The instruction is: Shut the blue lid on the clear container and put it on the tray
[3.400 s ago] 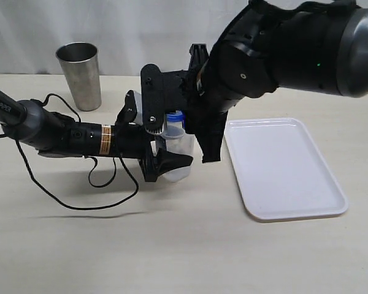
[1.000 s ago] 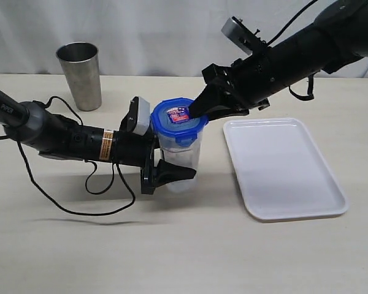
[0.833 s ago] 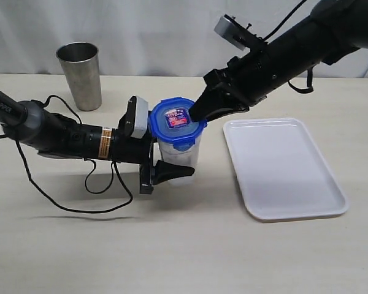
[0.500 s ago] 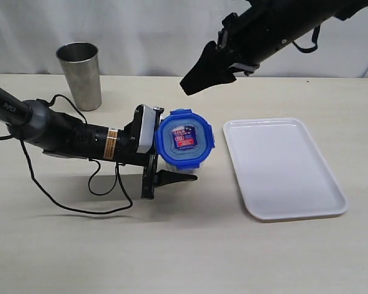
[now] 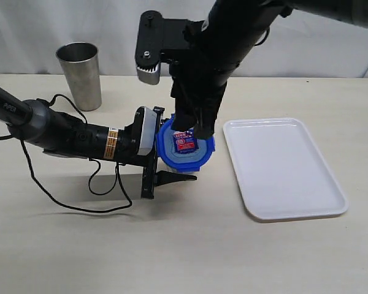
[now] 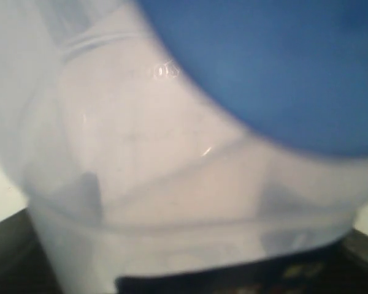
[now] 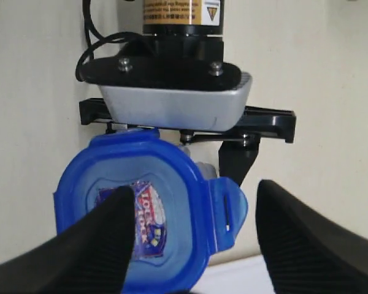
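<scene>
Hanging over the lid, the right gripper (image 7: 193, 190) had its jaws spread wide and nothing caught in them. Its two dark fingers (image 7: 104, 245) straddled one side of the blue lid (image 7: 135, 214). One finger lay across the lid's face near the sticker and the other stood off past the rim. One snap flap (image 7: 227, 211) stuck out sideways into the gap between them, and to my eye it was not yet pressed home.

From that wrist the lid showed almost face-on. I took it that the clear container (image 6: 172, 202) was tipped back, its long axis pointing up towards the right arm, not standing square on the table (image 5: 202, 245). From the side the lid faced outward and upward, with the tumbler body hidden behind it.

The left gripper (image 5: 170, 160) reached in level from the left side and had the container clamped across its body. One black finger showed under the lid; the other I could not see. In that arm's own camera the translucent wall filled much of the view, with the blue lid across the upper right.

So the next push would run along the tumbler's axis, against the left arm's hold.

The tray (image 5: 282, 165) lay bare and flat on the table near the lid, on the right arm's side. The steel cup (image 5: 80, 73) stood well apart behind the left arm.
</scene>
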`<action>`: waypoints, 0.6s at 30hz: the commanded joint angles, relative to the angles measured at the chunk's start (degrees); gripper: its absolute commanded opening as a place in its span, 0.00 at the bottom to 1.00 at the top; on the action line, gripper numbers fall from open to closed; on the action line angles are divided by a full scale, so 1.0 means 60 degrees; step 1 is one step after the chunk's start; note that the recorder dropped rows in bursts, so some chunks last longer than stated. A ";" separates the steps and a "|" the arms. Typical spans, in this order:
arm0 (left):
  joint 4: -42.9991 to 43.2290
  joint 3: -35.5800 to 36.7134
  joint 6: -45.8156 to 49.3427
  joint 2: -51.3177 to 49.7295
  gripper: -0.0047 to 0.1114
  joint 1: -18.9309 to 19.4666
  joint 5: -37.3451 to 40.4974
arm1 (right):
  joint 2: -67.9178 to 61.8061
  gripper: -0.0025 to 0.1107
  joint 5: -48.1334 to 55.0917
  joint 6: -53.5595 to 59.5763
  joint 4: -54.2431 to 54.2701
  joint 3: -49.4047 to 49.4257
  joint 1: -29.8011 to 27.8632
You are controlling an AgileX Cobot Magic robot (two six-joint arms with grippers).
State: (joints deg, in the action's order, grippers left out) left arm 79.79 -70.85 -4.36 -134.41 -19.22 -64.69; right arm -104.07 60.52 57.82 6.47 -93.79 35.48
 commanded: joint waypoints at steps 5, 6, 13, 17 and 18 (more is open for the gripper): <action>-0.0057 -0.0032 -0.0054 0.0123 0.04 0.0000 -0.0054 | -0.0622 0.49 -0.0047 -0.0600 -0.1231 -0.0017 0.0205; -0.0057 -0.0032 -0.0054 0.0123 0.04 0.0000 -0.0054 | -0.0693 0.47 0.0073 -0.0477 -0.1192 -0.0017 0.0205; -0.0057 -0.0032 -0.0270 0.0123 0.04 0.0000 -0.0054 | -0.1151 0.45 0.0906 -0.0560 -0.1078 -0.0017 0.0205; -0.0079 -0.0032 -0.0339 0.0123 0.04 0.0000 -0.0129 | -0.1418 0.39 0.0960 -0.0568 -0.1028 -0.0017 0.0205; -0.0079 -0.0032 -0.0335 0.0123 0.04 0.0000 -0.0195 | -0.1463 0.37 0.0960 -0.0568 -0.1007 -0.0017 0.0205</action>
State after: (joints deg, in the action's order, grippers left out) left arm 79.38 -70.85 -4.36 -134.41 -19.22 -64.05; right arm -109.33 64.00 54.71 0.94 -95.34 36.76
